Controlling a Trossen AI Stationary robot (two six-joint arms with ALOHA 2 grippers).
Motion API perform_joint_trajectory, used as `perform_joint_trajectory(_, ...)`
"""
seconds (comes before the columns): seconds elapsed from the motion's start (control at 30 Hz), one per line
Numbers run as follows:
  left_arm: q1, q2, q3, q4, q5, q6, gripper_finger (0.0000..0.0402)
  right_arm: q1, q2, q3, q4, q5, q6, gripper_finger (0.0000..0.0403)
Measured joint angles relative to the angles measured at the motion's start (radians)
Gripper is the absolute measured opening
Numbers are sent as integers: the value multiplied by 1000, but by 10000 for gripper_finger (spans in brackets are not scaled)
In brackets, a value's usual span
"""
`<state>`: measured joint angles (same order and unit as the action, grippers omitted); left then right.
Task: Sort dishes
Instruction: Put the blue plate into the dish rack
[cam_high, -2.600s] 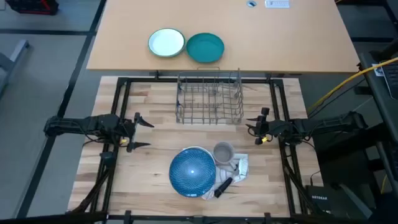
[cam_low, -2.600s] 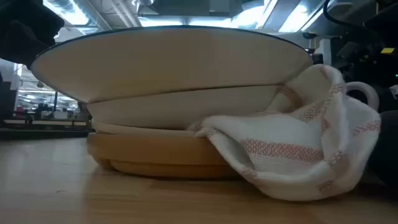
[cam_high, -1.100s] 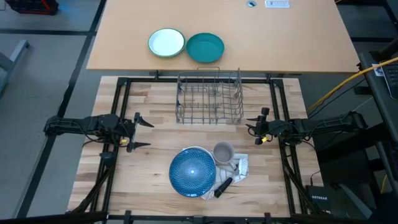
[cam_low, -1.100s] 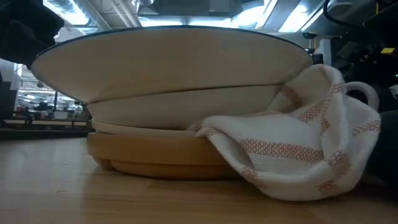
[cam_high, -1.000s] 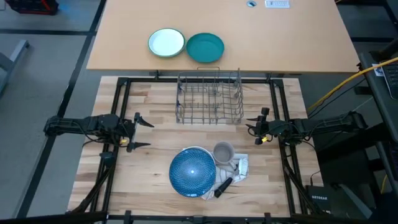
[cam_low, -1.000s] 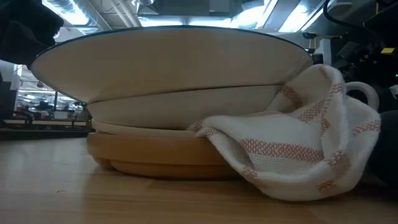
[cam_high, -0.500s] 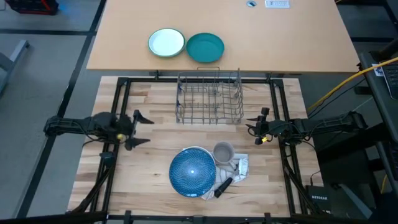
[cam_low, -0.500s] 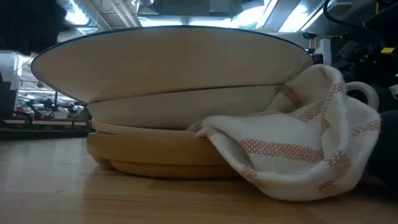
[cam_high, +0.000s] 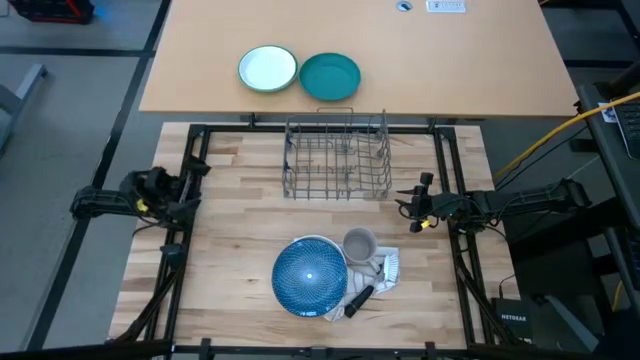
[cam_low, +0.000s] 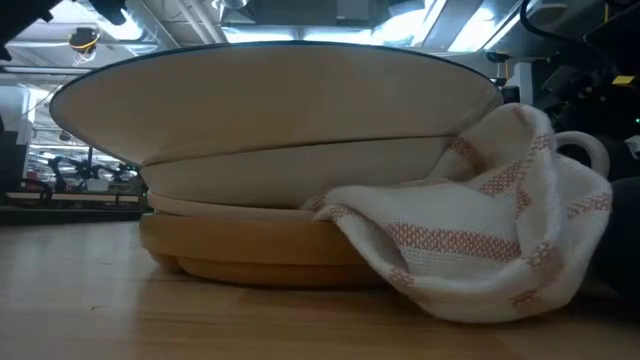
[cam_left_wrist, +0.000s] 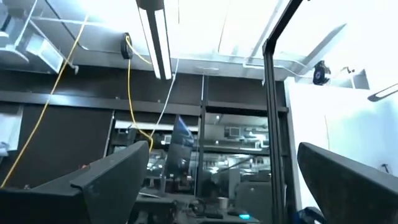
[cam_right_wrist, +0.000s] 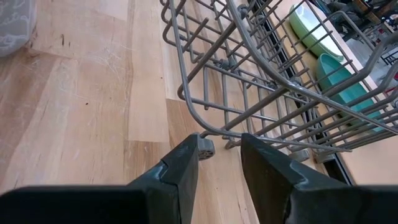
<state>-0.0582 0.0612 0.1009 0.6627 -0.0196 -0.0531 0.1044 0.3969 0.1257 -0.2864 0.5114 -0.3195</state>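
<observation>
The three plates sit in one stack near the table's front middle. The blue patterned plate (cam_high: 310, 277) is on top, and the low view shows its pale underside (cam_low: 280, 100). It rests on the white plate (cam_low: 250, 178), which rests on the tan-brown plate (cam_low: 240, 248). My left gripper (cam_high: 195, 185) is at the table's left edge, open and empty. Its wrist view (cam_left_wrist: 224, 149) looks up at the ceiling. My right gripper (cam_high: 405, 208) is at the right, just short of the wire rack's near corner (cam_right_wrist: 205, 134). It is open by a narrow gap (cam_right_wrist: 221, 146) and empty.
A grey wire dish rack (cam_high: 337, 158) stands at the table's far middle. A grey mug (cam_high: 358, 244) and a striped dish towel (cam_high: 385, 270) lie against the stack's right side, with a dark utensil (cam_high: 358, 298) beside them. A green-rimmed bowl (cam_high: 268, 69) and a teal plate (cam_high: 330, 76) sit on the far table.
My left gripper has drawn back toward the table's left edge and tipped upward, its fingers staying wide apart. The plates, the towel and the mug have not moved.
</observation>
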Motion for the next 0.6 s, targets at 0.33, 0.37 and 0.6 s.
perform_joint_trajectory(0.33,-1,13,1,-189,-180,-294,398,0,0,0,0,-7,3,127)
perform_joint_trajectory(0.37,0,26,1,-211,-199,-336,398,0,0,0,1,-7,3,127)
perform_joint_trajectory(0.6,-14,203,1,-293,-196,-666,398,0,0,0,6,-7,5,127)
